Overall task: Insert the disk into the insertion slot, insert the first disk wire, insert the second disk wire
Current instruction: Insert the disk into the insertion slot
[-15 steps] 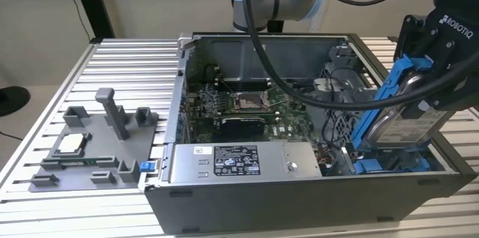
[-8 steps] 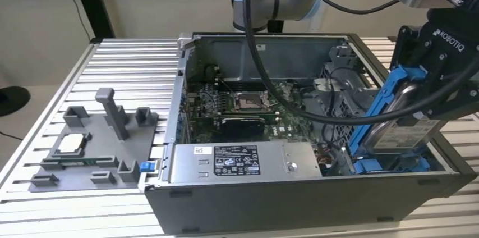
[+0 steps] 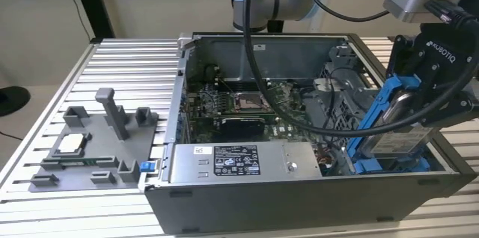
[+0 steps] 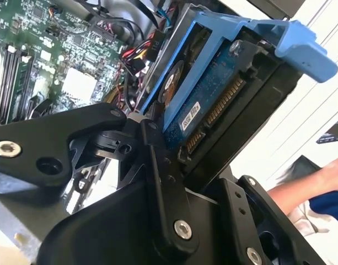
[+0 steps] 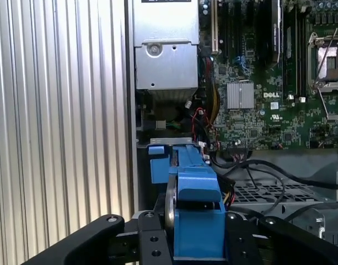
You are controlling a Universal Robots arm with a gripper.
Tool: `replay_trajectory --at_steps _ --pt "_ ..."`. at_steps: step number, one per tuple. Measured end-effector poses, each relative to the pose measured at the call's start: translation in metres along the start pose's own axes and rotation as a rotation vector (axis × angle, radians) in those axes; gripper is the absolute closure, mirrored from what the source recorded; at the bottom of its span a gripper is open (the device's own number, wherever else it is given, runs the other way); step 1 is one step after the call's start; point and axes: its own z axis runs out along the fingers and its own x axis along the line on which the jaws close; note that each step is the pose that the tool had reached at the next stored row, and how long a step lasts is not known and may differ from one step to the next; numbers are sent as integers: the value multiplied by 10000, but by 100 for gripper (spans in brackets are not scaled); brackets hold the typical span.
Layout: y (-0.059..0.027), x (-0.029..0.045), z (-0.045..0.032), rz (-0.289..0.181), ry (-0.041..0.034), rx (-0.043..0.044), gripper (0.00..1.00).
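My gripper [image 3: 425,100] is shut on the disk [image 3: 398,131], a silver drive in a bright blue carrier. It holds the disk tilted steeply, with the lower end down by the insertion slot [image 3: 374,166] at the open case's near corner on the exterior view's right. In the second wrist view the black fingers [image 4: 157,165] clamp the disk [image 4: 213,94] near its connector edge. In the first wrist view the blue carrier [image 5: 193,201] points toward a blue slot clip [image 5: 157,163]. Red, yellow and black wires [image 4: 137,55] lie beside the slot; I cannot tell which are the disk wires.
The grey power-supply box [image 3: 239,162] sits along the case's front, and the motherboard [image 3: 247,109] lies behind it. A perforated metal cage [image 5: 279,193] adjoins the slot. The arm's black cable [image 3: 258,53] hangs over the case. A grey fixture [image 3: 90,148] stands on the ribbed table. A person's arm [image 4: 306,182] is nearby.
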Motion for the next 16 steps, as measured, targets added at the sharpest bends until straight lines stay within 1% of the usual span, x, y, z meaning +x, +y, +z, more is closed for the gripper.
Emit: replay_trajectory --at_steps 4,9,10,16 --pt "-5 0 66 3 0 -2 100" --pt "-6 0 81 3 4 -4 100" --pt "-6 0 81 3 3 -3 0" --pt "-6 0 82 3 1 -4 0"
